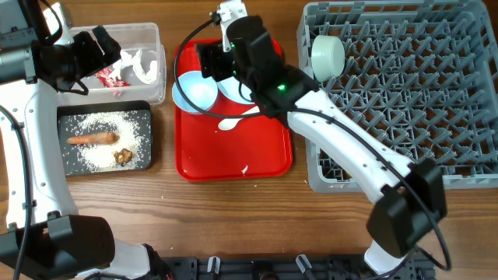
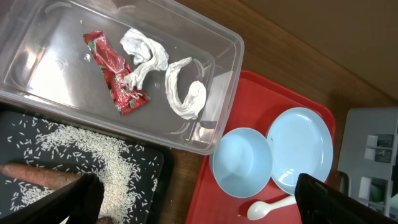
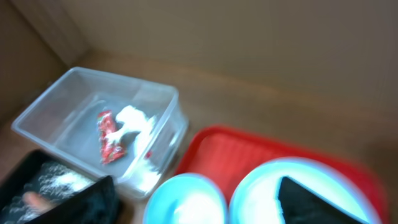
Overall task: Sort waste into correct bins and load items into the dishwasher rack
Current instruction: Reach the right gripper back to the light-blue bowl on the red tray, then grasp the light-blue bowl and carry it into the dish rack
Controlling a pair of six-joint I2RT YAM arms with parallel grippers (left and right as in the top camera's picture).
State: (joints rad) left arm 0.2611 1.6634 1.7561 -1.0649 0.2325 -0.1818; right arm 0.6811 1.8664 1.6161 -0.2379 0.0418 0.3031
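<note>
The clear tub (image 1: 152,39) holds the red-and-white wrapper (image 2: 115,71) and crumpled white paper (image 2: 183,93). The black tray (image 1: 144,117) holds rice grains (image 1: 105,124), the carrot piece (image 1: 92,139) and a brown lump (image 1: 123,156). A pale blue bowl (image 1: 194,93), the plate (image 2: 301,149) and the white spoon (image 1: 233,122) lie on the red tray (image 1: 233,155). A pale cup (image 1: 328,56) lies in the grey rack (image 1: 405,85). My left gripper (image 2: 205,205) is open and empty above the tub's near edge. My right gripper (image 3: 199,205) is open, blurred, above the bowl and plate. A second bowl is not in view.
A small white bit (image 1: 244,169) lies near the red tray's front edge. No rice grains lie on the wooden table in front of the black tray. My right arm (image 1: 350,148) stretches from the front right across the rack's left corner.
</note>
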